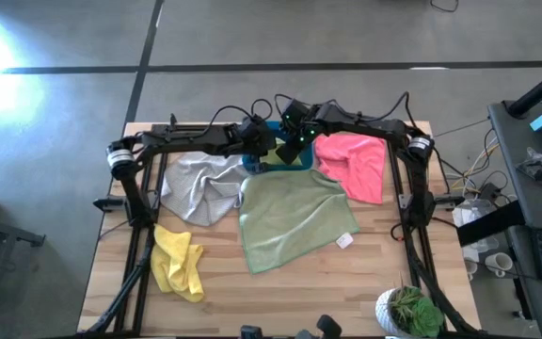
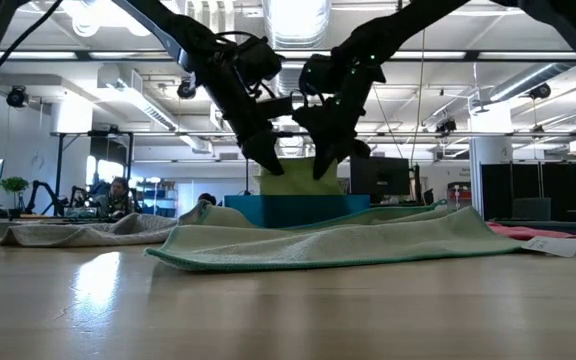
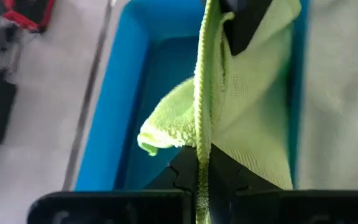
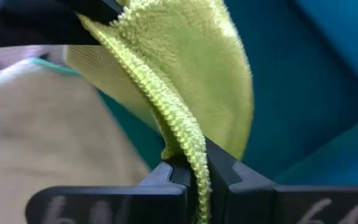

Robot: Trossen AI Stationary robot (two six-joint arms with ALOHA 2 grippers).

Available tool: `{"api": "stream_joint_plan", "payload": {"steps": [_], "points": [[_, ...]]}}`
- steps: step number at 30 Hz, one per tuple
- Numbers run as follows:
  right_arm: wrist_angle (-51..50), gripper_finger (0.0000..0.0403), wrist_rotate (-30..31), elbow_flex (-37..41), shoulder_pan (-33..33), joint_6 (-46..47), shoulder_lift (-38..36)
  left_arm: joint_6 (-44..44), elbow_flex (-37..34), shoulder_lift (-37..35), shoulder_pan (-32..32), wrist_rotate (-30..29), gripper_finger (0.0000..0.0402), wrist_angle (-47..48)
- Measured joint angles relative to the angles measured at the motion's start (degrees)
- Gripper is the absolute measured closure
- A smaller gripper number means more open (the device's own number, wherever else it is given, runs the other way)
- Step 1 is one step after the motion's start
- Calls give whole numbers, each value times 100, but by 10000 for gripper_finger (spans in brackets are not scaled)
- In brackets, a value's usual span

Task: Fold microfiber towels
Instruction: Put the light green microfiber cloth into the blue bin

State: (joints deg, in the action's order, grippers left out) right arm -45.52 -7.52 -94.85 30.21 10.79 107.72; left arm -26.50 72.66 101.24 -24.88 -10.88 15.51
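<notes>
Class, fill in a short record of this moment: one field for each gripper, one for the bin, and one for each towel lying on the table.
left gripper: shut on lime green towel, above the bin
right gripper: shut on the same towel's edge
blue bin: at the table's far side, under the held towel
sage green towel: spread flat, table centre
grey towel: crumpled, left
pink towel: crumpled, right
yellow towel: bunched, near left
</notes>
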Motion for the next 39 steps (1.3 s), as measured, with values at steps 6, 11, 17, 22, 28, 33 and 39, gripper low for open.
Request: {"api": "stream_joint_plan", "payload": {"steps": [6, 11, 17, 22, 28, 33, 39], "points": [[105, 394, 313, 27, 179, -102, 38, -81, 4, 157, -88, -14, 401, -299], [292, 394, 551, 46, 245, -319, 256, -115, 7, 362, -191, -42, 401, -581], [430, 394, 625, 48, 244, -453, 507, -131, 44, 520, -304, -167, 401, -824], [573, 394, 775, 46, 309, -536, 567, -131, 49, 611, -413, -177, 402, -1029], [612, 394, 800, 46, 381, -588, 564, -227, 48, 673, -488, -163, 390, -1104], [554, 376, 963, 50, 417, -758, 564, -577, 32, 678, -517, -178, 354, -1131], [665, 327, 939, 50, 508, -783, 564, -577, 68, 677, -542, -170, 310, -1238]]}}
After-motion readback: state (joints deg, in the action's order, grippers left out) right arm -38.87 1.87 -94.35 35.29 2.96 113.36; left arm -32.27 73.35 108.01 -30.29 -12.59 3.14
